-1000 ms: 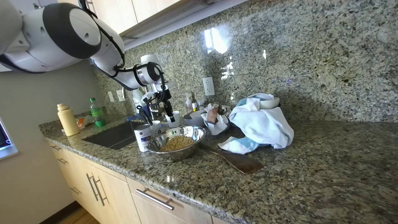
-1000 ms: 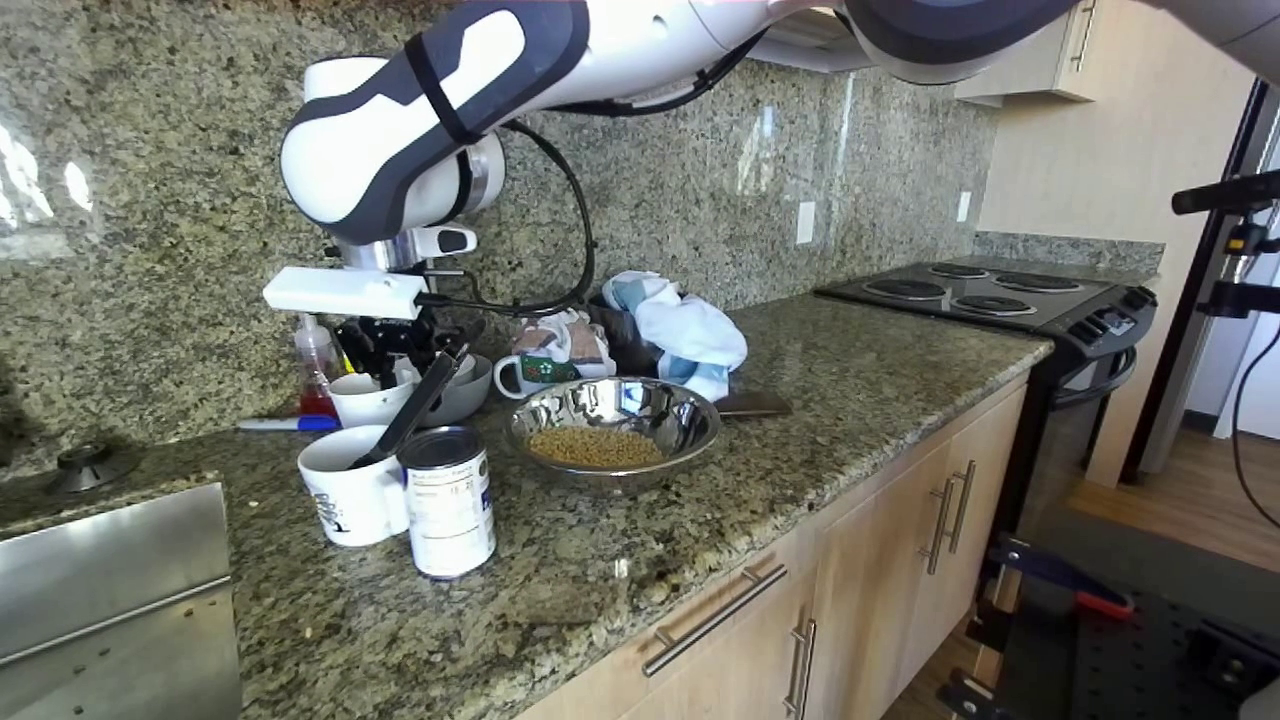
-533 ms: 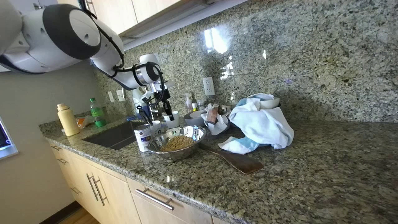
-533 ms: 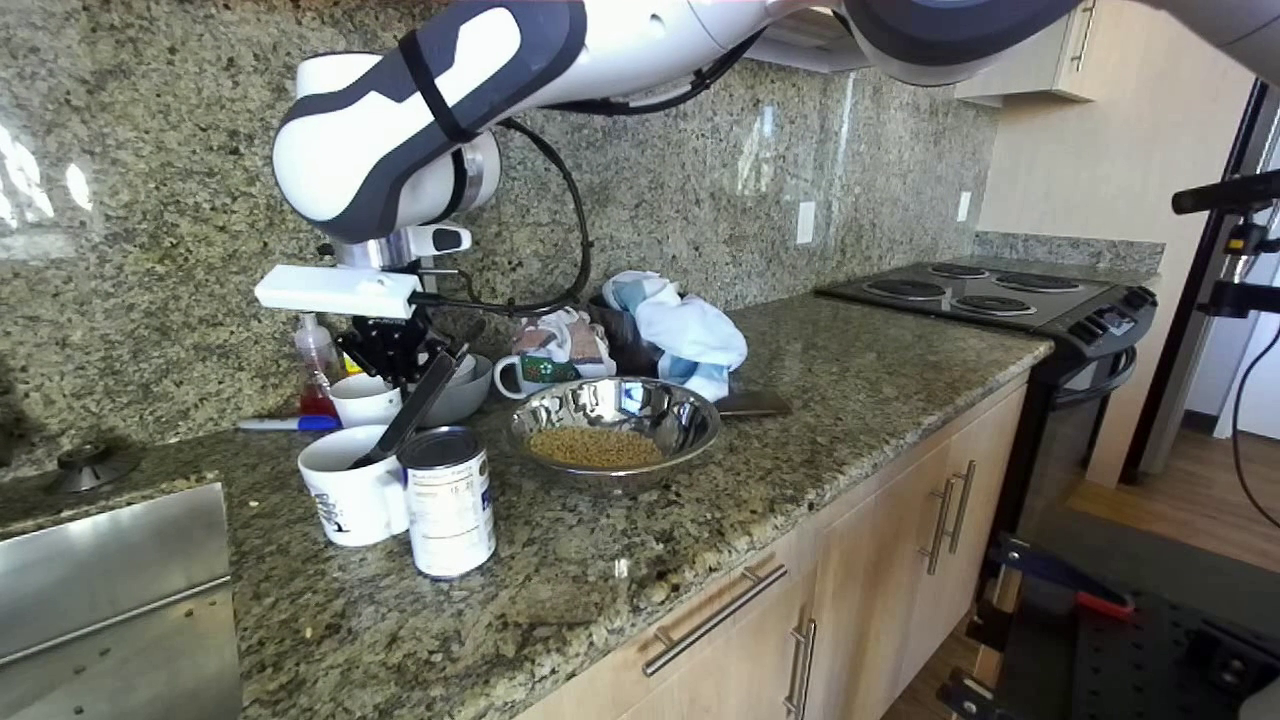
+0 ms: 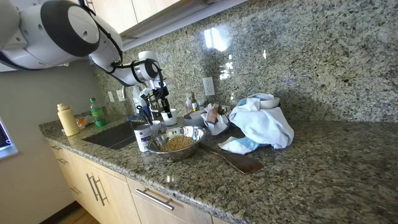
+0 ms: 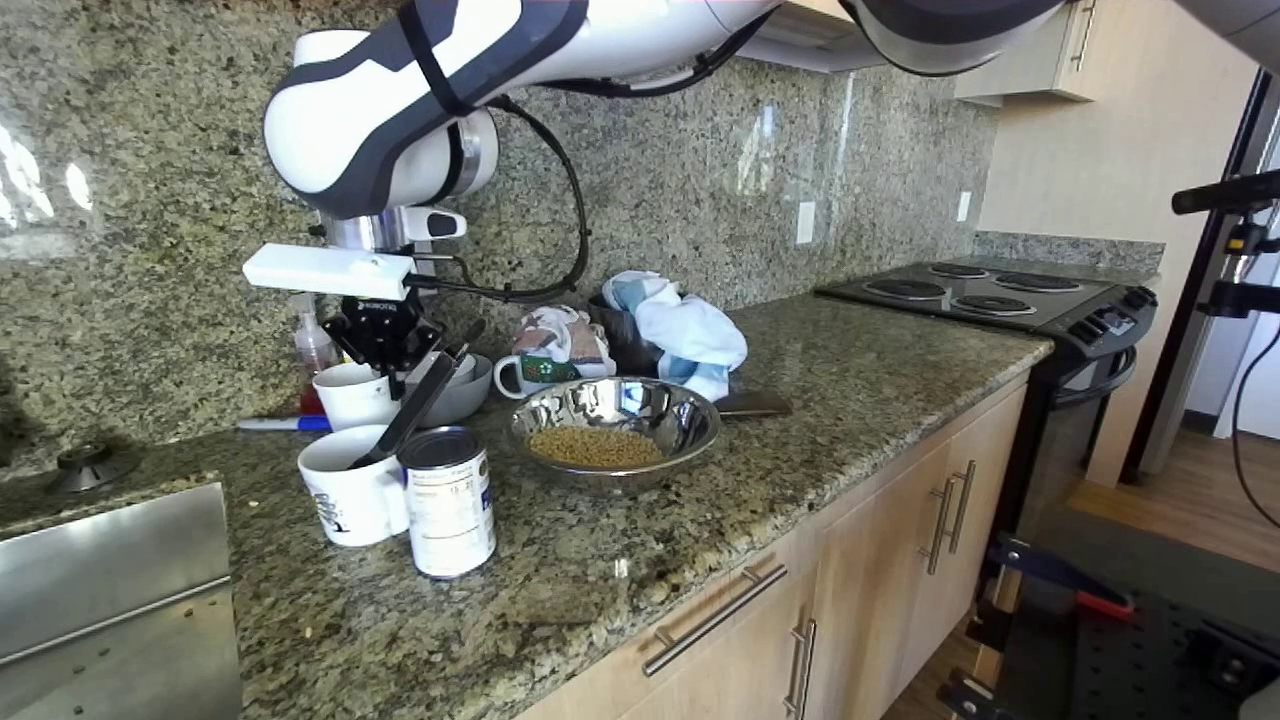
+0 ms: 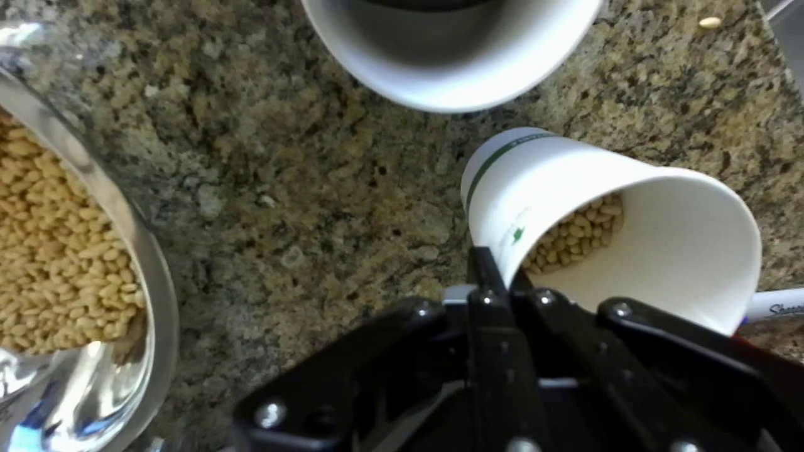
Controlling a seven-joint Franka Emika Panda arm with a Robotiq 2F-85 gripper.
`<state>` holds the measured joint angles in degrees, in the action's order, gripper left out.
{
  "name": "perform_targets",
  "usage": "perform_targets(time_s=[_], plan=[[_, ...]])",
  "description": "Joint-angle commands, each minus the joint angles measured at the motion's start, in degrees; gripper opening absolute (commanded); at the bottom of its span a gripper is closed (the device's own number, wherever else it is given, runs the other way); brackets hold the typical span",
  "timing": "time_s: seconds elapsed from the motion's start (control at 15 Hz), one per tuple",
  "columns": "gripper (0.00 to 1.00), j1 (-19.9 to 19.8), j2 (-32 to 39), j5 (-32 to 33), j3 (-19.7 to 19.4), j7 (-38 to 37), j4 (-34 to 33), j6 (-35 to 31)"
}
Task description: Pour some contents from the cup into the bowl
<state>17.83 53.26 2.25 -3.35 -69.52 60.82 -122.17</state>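
Observation:
The white cup (image 7: 553, 166), with pale grains inside, hangs from my gripper (image 7: 502, 269), which is shut on its wall near the rim. One finger lies outside the wall and one inside. In the wrist view the cup's mouth faces the camera. Both exterior views show the cup (image 5: 170, 118) roughly upright; in an exterior view a mug partly hides its lower part (image 6: 352, 400). The shiny metal bowl (image 5: 183, 153) holds yellowish-brown grains and stands on the counter, its rim (image 7: 164, 307) at the left of the wrist view, apart from the cup.
A white mug (image 6: 350, 500) with a black utensil stands close in front of the cup, beside a can (image 6: 450, 520). A marker (image 6: 275, 424) and a soap bottle (image 6: 315, 352) are behind. A wooden spatula (image 5: 242, 161) and cloth heap (image 5: 264, 124) lie beyond the bowl.
The jaws have closed on the cup's wall. Gripper and cup have risen a little and shifted slightly towards the sink side. The bowl, mug and can have not moved.

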Motion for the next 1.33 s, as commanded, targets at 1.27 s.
perform_targets(time_s=[1.27], plan=[[0.01, 0.28, -29.21, 0.82, -1.44, -13.37, 46.56, -25.94]])
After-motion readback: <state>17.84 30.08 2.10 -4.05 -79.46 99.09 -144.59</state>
